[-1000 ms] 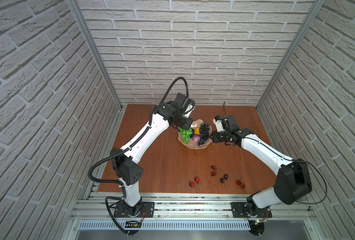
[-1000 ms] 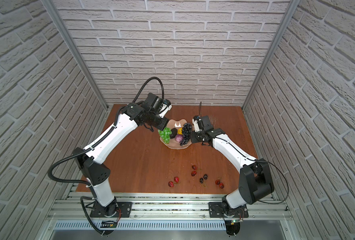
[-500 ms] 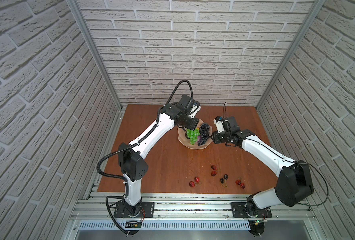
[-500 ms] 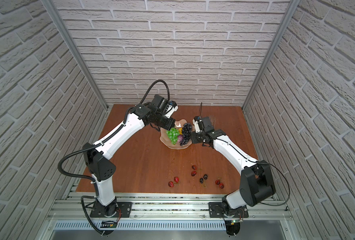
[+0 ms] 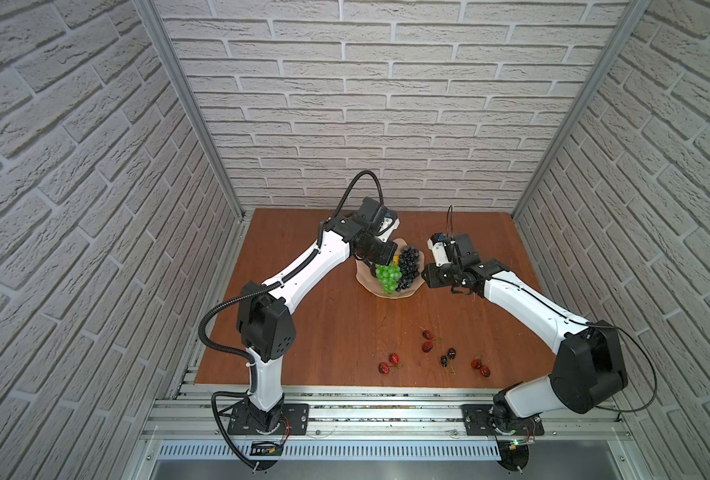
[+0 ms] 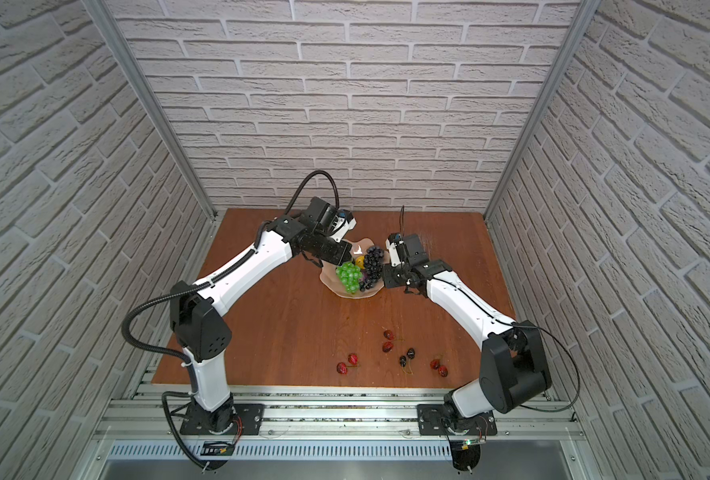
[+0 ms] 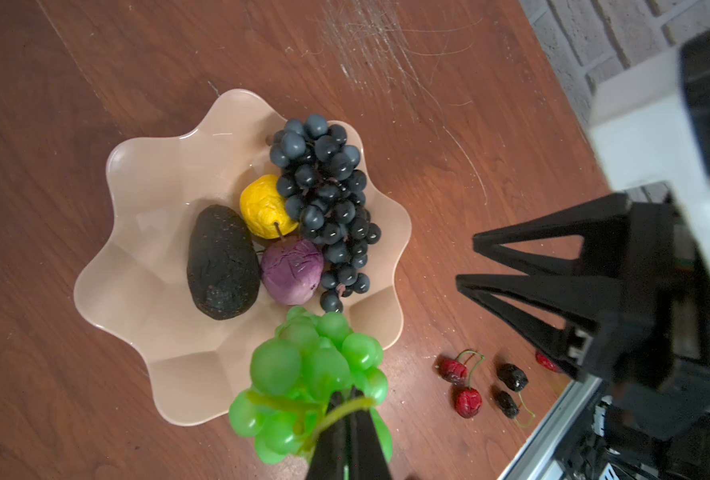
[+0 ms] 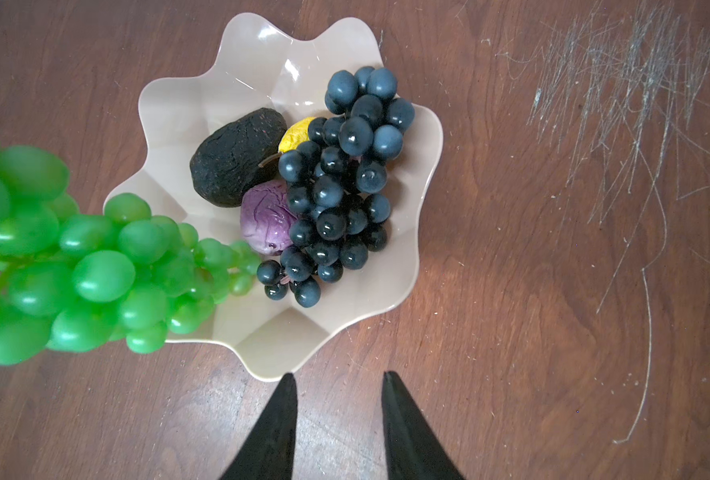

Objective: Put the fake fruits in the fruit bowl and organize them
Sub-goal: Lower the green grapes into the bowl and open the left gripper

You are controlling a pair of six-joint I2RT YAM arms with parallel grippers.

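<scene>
Fingers of the left gripper are pinched together on the stem of the green grape bunch. It's a glossy, translucent cluster dangling over the fruit bowl, its tip near the dark grape bunch. This looks like the placing step. Next comes lowering it beside the avocado, then letting go. The right gripper hovers parted and empty at the rim. The cherries wait on the table, well apart.

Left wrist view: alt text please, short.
The left gripper, shut on the stem of the green grape bunch, holds it over the rim of the pale peach scalloped bowl. In the bowl lie a dark avocado, a yellow fruit, a purple fruit and a dark blue-black grape bunch. Stemmed cherries lie on the wooden table, near the open right gripper.
</scene>
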